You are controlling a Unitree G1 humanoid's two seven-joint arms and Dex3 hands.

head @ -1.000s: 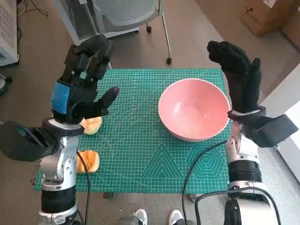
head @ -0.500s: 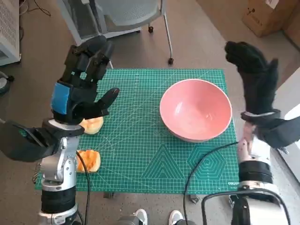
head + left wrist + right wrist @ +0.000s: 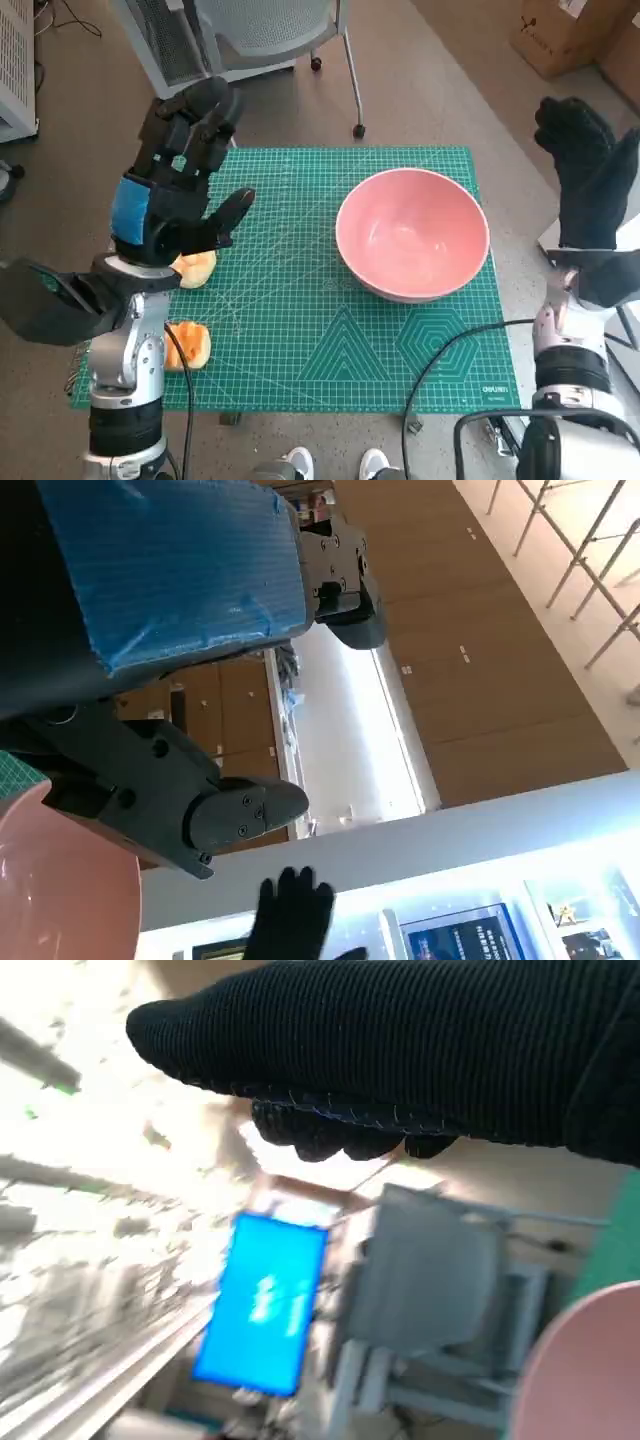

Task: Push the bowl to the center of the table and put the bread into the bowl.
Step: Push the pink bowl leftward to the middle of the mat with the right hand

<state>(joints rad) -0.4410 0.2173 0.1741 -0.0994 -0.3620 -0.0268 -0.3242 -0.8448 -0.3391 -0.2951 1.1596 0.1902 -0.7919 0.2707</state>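
A pink bowl (image 3: 412, 233) sits on the green cutting mat (image 3: 300, 330), right of the mat's middle; its rim also shows as the pink bowl (image 3: 55, 880) and the pink bowl (image 3: 585, 1365). Two pieces of bread lie at the mat's left side: one bread piece (image 3: 195, 268) just under my left hand, another bread piece (image 3: 188, 344) near the front edge. My left hand (image 3: 175, 175) is raised above the left part of the mat, fingers apart, holding nothing. My right hand (image 3: 590, 170) is lifted off to the right of the table, fingers extended, empty.
A grey chair (image 3: 260, 30) stands behind the table. A cardboard box (image 3: 560, 30) sits on the floor at the back right. A black cable (image 3: 440, 350) crosses the mat's front right. A person's shoes (image 3: 330, 465) show by the front edge.
My right hand has swung away to the right, from beside the bowl's right rim to beyond the table edge. The bowl and the left hand stay where they were.
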